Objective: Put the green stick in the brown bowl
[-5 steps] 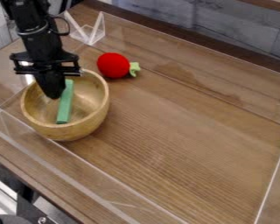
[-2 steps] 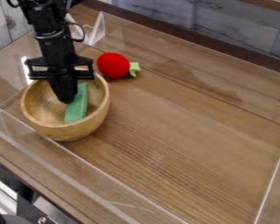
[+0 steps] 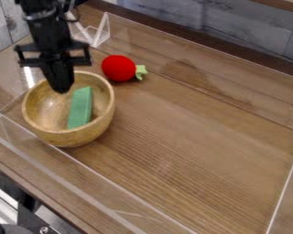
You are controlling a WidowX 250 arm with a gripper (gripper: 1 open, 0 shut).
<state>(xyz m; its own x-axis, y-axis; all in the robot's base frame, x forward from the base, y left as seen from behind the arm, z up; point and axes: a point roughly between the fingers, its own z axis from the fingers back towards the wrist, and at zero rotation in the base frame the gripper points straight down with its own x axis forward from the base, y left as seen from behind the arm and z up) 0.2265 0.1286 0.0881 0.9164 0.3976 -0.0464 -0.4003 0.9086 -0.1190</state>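
The green stick [image 3: 80, 110] lies flat inside the brown bowl [image 3: 41, 124], leaning against its right inner wall. The bowl stands at the left of the wooden table. My gripper [image 3: 59, 84] hangs straight down over the bowl's back left part, just above the rim. Its dark fingers are pressed together with nothing between them. The fingertips sit a little left of the stick's far end and apart from it.
A red strawberry toy with a green leaf [image 3: 120, 67] lies just behind and right of the bowl. Clear plastic walls [image 3: 149, 196] fence the table on the front, left and right. A wide stretch of wood extends to the right.
The gripper has risen out of the bowl and shifted slightly left. The stick, which already lay beside the fingers, has stayed in place in the bowl.
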